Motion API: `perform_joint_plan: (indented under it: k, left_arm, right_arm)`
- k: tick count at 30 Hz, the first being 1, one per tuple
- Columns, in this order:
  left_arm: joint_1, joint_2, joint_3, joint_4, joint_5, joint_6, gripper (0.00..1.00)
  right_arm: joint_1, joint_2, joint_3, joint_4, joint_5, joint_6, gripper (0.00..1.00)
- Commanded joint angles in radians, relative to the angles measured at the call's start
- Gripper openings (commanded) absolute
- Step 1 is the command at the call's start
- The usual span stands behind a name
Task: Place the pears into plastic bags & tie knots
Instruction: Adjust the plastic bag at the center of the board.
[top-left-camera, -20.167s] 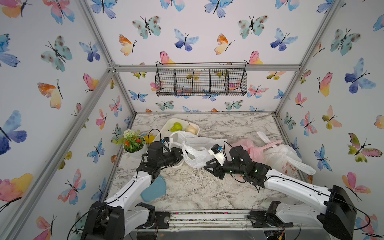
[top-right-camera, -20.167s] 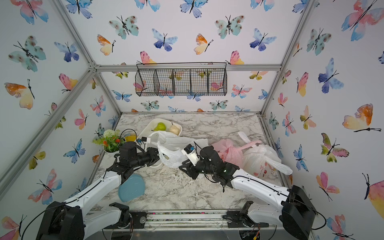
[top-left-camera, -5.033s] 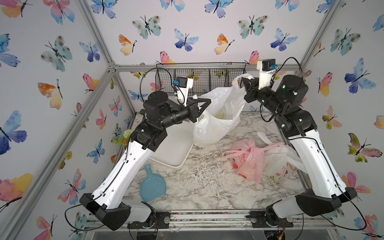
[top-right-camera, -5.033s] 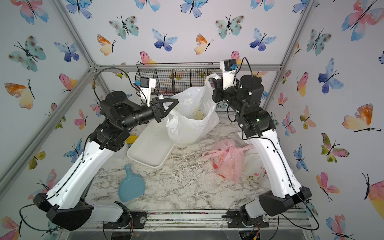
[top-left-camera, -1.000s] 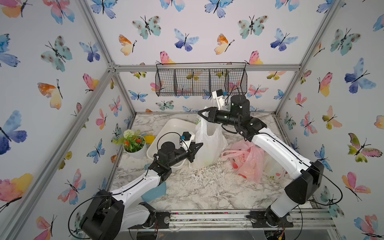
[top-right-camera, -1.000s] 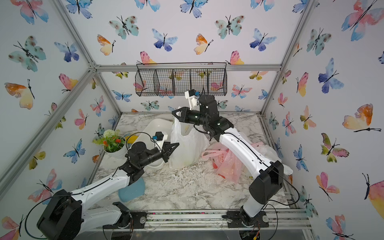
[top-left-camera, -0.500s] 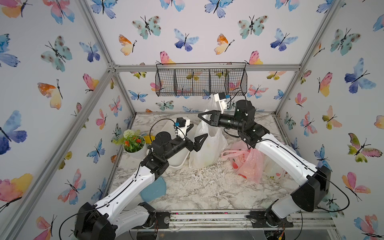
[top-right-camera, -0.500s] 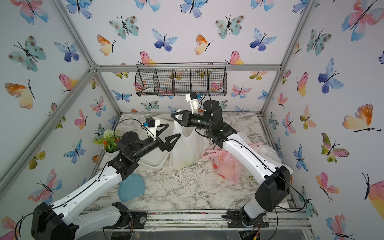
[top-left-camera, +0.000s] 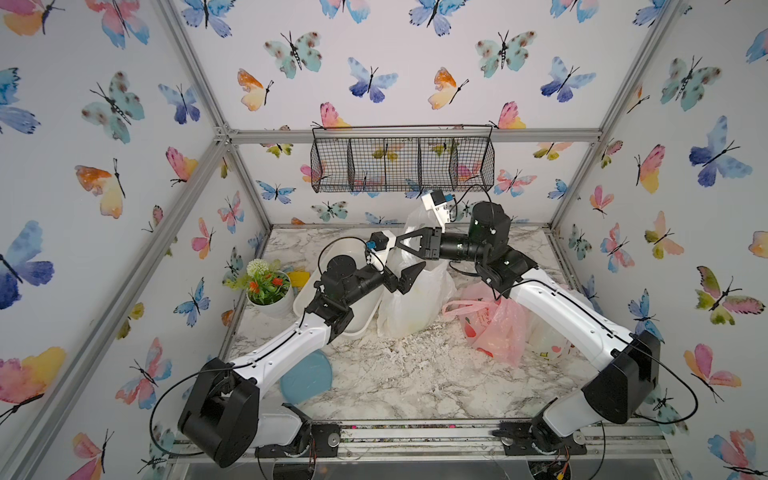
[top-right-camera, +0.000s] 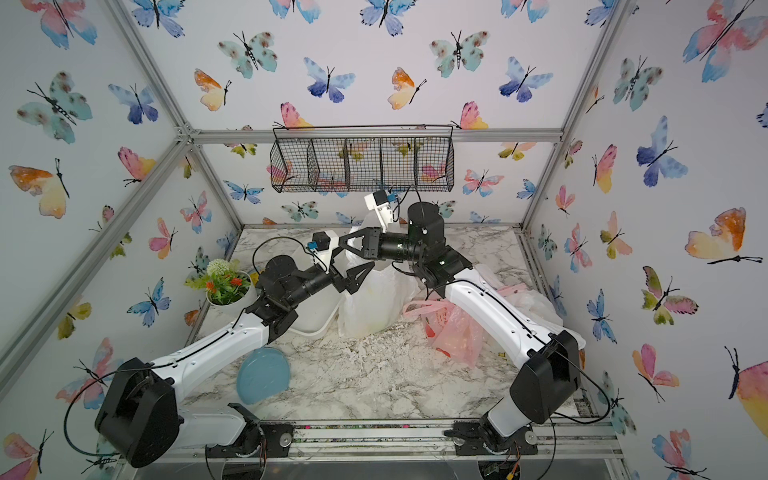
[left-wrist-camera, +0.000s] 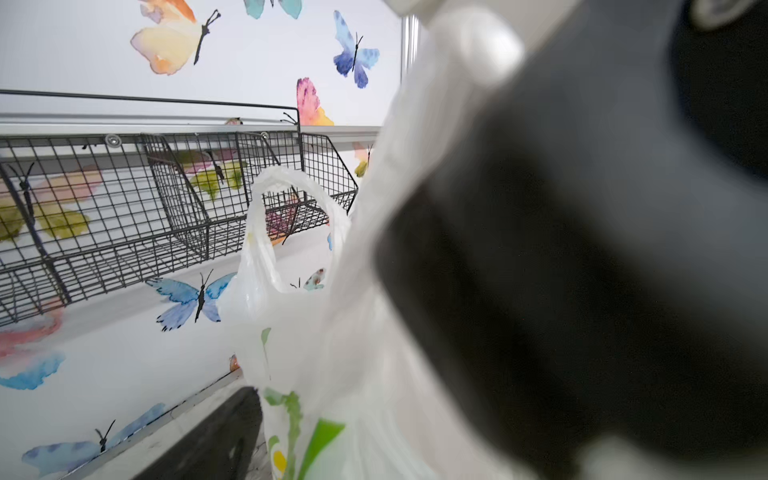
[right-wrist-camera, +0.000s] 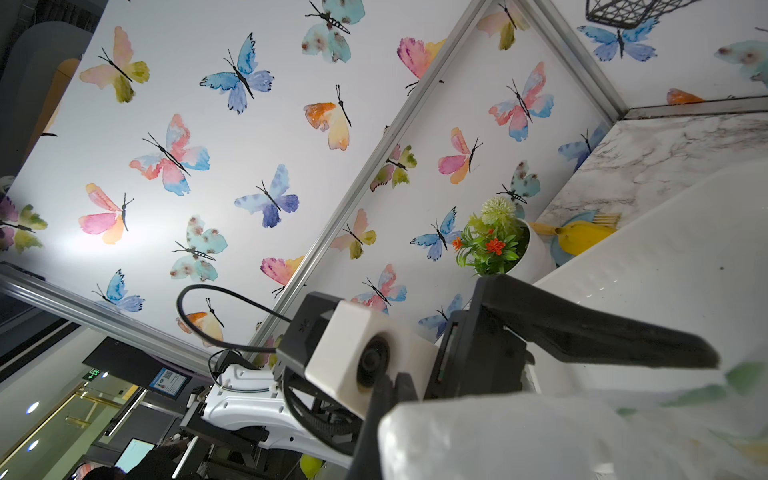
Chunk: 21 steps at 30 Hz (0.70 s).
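The white lemon-print plastic bag (top-left-camera: 415, 303) (top-right-camera: 370, 307) stands upright mid-table. My right gripper (top-left-camera: 400, 245) (top-right-camera: 344, 245) (right-wrist-camera: 390, 388) is shut on one of its handles. The other handle (left-wrist-camera: 291, 208) stands up as a free loop. My left gripper (top-left-camera: 409, 272) (top-right-camera: 357, 270) is open beside the bag's upper part, with one of its fingers (left-wrist-camera: 216, 436) next to the plastic. A yellowish pear (top-left-camera: 411, 328) shows dimly through the bag. The pink bag (top-left-camera: 494, 328) and a third white bag (top-left-camera: 548, 345) lie to the right. I can make out no knots.
A white tray (top-left-camera: 303, 299) sits left of the bag, with potted flowers (top-left-camera: 268, 291) and a yellow banana (right-wrist-camera: 582, 239) beyond it. A blue dish (top-left-camera: 307, 376) lies near the front left. A wire basket (top-left-camera: 401, 160) hangs on the back wall.
My left gripper has opened from nearly shut and risen towards the bag's top. My right gripper has kept its hold on the handle and moved slightly lower.
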Motion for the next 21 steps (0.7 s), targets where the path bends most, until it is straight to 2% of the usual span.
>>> perform_joint_plan:
  k: [1, 4, 6, 8, 9, 11, 14, 16, 19, 21]
  left_arm:
    - [0.009, 0.031, 0.014, 0.139, 0.082, -0.008, 0.93]
    - [0.013, 0.055, 0.022, 0.146, 0.148, -0.03, 0.79]
    - [0.016, 0.06, 0.018, 0.146, 0.159, -0.041, 0.61]
    - [0.025, 0.061, 0.004, 0.168, 0.155, -0.059, 0.39]
    - [0.031, 0.061, 0.0, 0.179, 0.155, -0.071, 0.31]
    - [0.042, 0.057, -0.006, 0.194, 0.173, -0.096, 0.19]
    - [0.048, 0.055, -0.011, 0.191, 0.178, -0.103, 0.08]
    - [0.058, 0.057, -0.021, 0.203, 0.189, -0.128, 0.03]
    - [0.073, 0.057, -0.034, 0.224, 0.203, -0.181, 0.0]
    - [0.076, 0.053, -0.036, 0.221, 0.197, -0.201, 0.0]
  right_arm:
    - [0.0, -0.029, 0.002, 0.025, -0.067, 0.006, 0.02]
    - [0.0, -0.031, 0.01, 0.026, -0.052, 0.0, 0.02]
    - [0.0, -0.027, 0.02, 0.031, -0.046, -0.002, 0.02]
    - [0.0, -0.019, 0.029, 0.042, -0.047, 0.004, 0.02]
    - [0.0, -0.017, 0.03, 0.047, -0.049, 0.006, 0.03]
    - [-0.001, -0.017, 0.035, 0.036, -0.039, -0.012, 0.1]
    - [-0.015, -0.026, 0.091, -0.081, 0.004, -0.137, 0.19]
    - [-0.051, -0.033, 0.176, -0.233, 0.047, -0.279, 0.32]
    - [-0.144, -0.085, 0.236, -0.424, 0.213, -0.48, 0.43]
    - [-0.209, -0.15, 0.153, -0.441, 0.325, -0.583, 0.51]
